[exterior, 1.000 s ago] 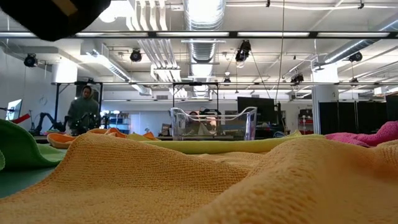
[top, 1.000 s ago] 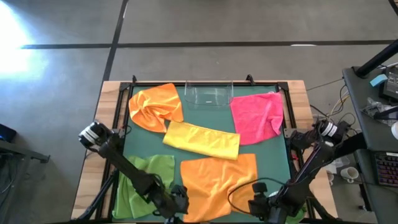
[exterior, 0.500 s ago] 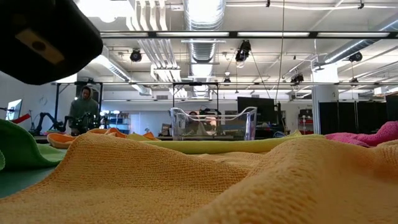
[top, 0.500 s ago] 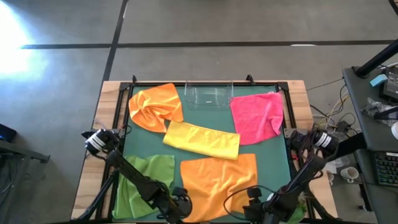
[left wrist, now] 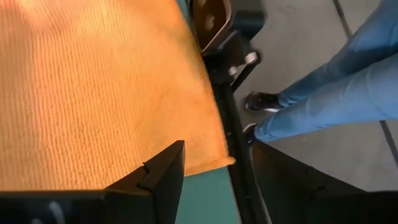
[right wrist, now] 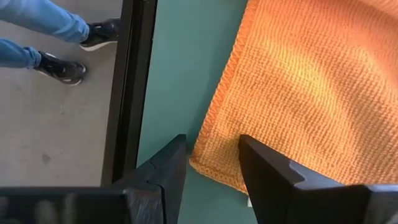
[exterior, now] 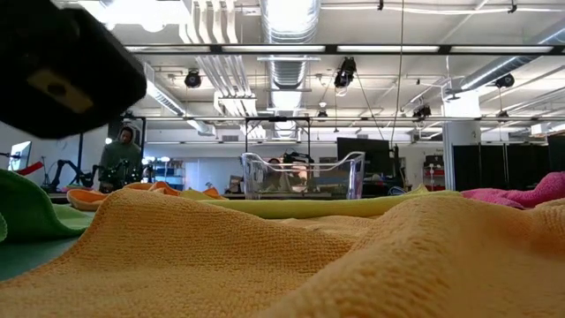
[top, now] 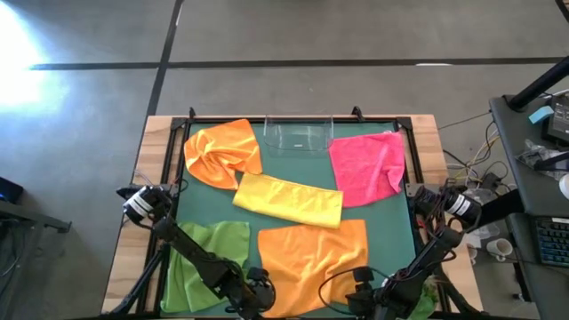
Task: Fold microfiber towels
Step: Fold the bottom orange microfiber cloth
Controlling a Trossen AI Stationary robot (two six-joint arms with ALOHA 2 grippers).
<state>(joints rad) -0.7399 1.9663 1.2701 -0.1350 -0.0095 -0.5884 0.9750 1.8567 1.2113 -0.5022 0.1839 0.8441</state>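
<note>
Hovering open-fingered over the near edge of the spread orange towel [top: 311,258] are both tools: the left gripper [left wrist: 214,171] above one near corner, the right gripper [right wrist: 211,162] above the other, neither touching cloth. Beside it lies the lime green towel [top: 206,258]. Farther back lie the yellow towel [top: 289,199], the crumpled orange towel [top: 222,151] and the hot pink towel [top: 369,164], flanking a clear bin [top: 298,135].

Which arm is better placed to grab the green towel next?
Left. The left end effector, open, hovers at the near orange towel's corner beside the green towel; the right end effector is across that towel.
</note>
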